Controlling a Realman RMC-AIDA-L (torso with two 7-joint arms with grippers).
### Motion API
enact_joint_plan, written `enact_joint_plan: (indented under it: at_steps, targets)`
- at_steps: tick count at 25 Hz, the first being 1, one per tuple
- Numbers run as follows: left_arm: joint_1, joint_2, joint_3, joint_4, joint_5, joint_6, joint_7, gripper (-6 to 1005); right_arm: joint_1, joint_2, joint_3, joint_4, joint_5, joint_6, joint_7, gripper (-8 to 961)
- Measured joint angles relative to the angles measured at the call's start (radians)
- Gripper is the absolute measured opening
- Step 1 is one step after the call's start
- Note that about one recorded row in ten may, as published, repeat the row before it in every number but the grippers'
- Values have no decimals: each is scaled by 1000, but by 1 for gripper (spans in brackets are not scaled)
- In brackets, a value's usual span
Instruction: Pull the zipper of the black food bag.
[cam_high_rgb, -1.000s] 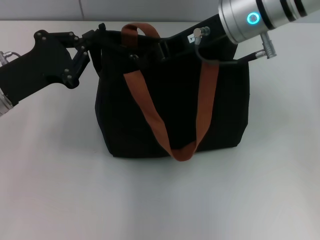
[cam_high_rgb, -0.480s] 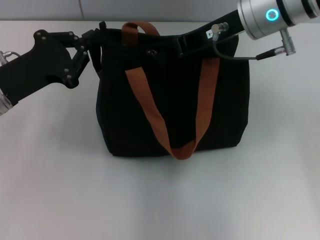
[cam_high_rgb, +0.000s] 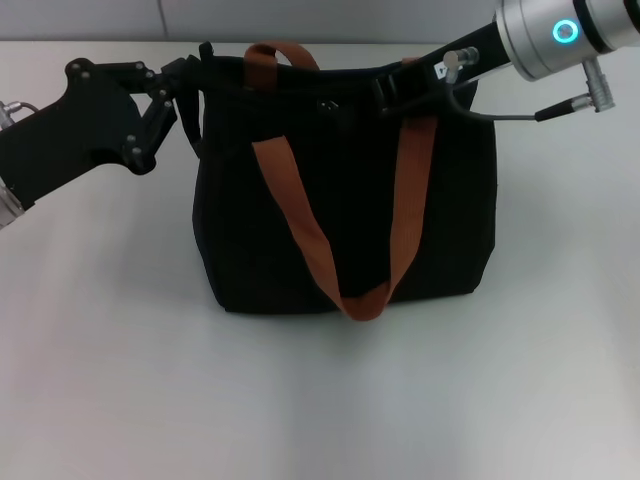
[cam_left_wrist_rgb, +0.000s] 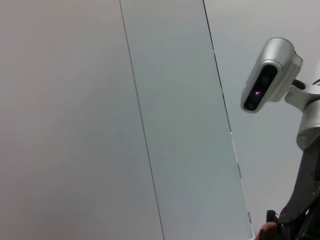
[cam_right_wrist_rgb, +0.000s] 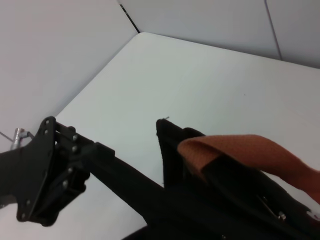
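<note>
I've got my left gripper (cam_high_rgb: 190, 75) pinching the black food bag (cam_high_rgb: 340, 220) corner (soft, floppy fabric); right gripper (cam_high_rgb: 385, 92) probably clamps the zipper, hidden, can't tell.

We see the black food bag (cam_high_rgb: 345, 200) as matt woven cloth, softly creased. Its straps (cam_high_rgb: 300, 225) are brown-orange webbing with a fine ribbed weave. We note the left gripper (cam_high_rgb: 185, 85) in matt black metal or plastic, studded with small bright screws. The right arm's wrist (cam_high_rgb: 545, 35) is brushed silver metal, smooth and slightly glossy. The table (cam_high_rgb: 120, 380) is smooth, matt white.
</note>
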Motion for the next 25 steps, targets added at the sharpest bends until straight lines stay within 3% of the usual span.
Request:
enact_joint_plan:
  at_steps: [19,25]
  targets:
    - [4,4,-12,-2,0,3,0,50,-120,-1,142,-181,-109,-82,14,-1]
    - [0,0,-13,-1,-2,0,0,51,-174,-1,192,-216,23,-89,-56,9]
